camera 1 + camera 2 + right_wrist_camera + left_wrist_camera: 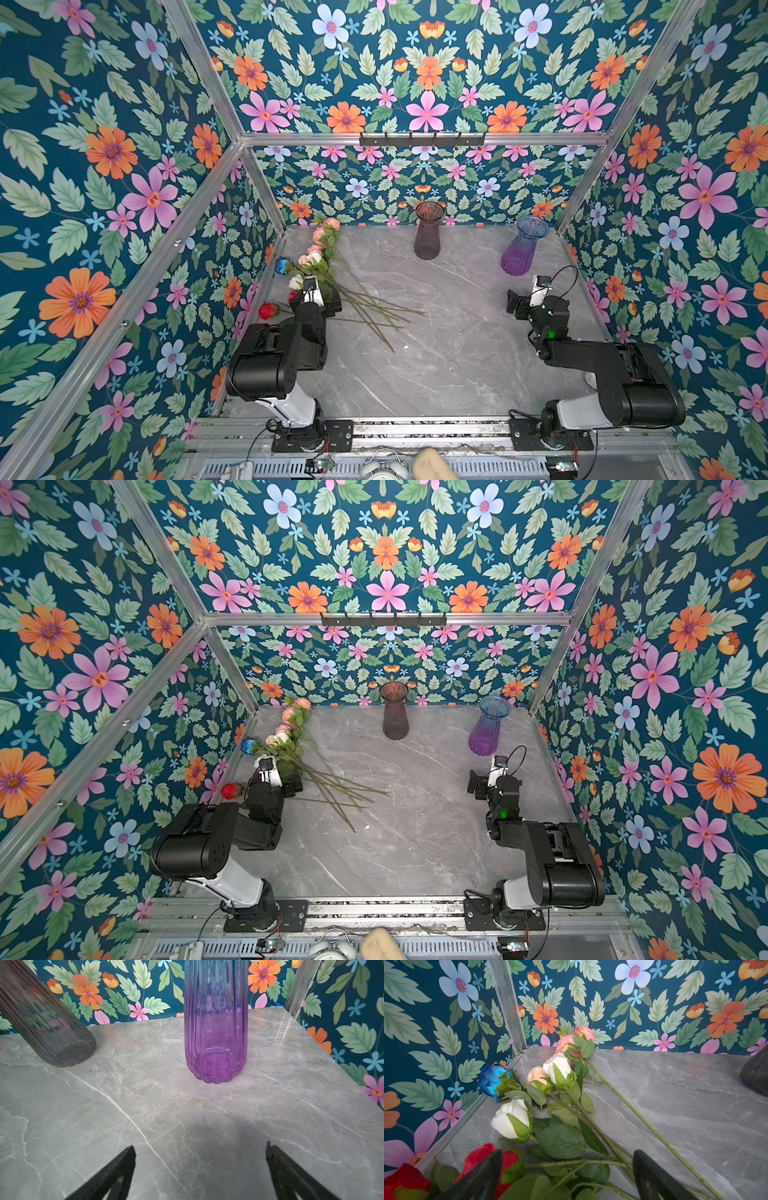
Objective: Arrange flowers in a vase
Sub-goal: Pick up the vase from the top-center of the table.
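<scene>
The flowers (320, 257) lie in a loose pile along the left wall of the grey marble table (436, 332), with their stems fanned toward the middle. The left wrist view shows white roses (510, 1118), a blue rose (491, 1080), peach and pink blooms and a red rose (481, 1157). My left gripper (566, 1154) hangs open low over the leafy stems, the red rose beside one finger; nothing is gripped. A smoky brown vase (429, 232) stands at the back centre. A purple-blue vase (524, 249) stands at the back right. My right gripper (200, 1146) is open and empty, short of the purple vase (216, 1032).
Flowered walls with aluminium posts close in the table on three sides, and the blooms lie hard against the left wall. A black hook rail (422, 139) hangs on the back wall. An alarm clock (382, 465) and a beige object (428, 465) sit below the front rail.
</scene>
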Tool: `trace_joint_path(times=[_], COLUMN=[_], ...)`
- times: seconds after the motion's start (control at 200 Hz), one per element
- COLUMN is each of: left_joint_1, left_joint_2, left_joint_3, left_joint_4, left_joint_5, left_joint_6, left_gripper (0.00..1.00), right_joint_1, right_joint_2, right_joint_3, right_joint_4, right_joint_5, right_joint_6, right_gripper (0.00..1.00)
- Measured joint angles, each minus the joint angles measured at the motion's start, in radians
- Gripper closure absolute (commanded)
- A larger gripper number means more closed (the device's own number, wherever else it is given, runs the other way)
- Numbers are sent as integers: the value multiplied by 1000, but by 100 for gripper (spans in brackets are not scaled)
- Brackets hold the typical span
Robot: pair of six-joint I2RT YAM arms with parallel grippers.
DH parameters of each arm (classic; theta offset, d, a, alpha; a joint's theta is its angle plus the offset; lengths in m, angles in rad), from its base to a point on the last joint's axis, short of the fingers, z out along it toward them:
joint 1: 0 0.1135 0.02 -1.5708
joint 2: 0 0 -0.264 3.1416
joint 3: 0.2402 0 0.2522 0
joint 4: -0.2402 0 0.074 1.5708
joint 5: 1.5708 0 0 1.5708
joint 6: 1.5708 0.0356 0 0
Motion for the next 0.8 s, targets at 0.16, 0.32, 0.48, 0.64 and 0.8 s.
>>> trace_joint_path(times=[0.16,0.32,0.48,0.64,0.8], left_joint_1=[0,0,-10,-150,-278], left_joint_2=[0,0,-75,-388,-457], left_joint_3=[0,0,-29,-31,5], left_joint_4=[0,0,-35,-161,-248], left_joint_5=[0,0,23,10,-8], left_joint_6=[0,0,14,49,-86], left_gripper=[0,0,0,0,0], right_joint_1=[0,-2,87,107,77], right_joint_2=[0,0,-146,-543,-702], right_joint_3=[0,0,-26,105,143], right_joint_4=[0,0,-92,-385,-676], right_joint_5=[0,0,143,272,287], right_joint_6=[0,0,0,227,471], right_gripper=[1,1,1,1,4])
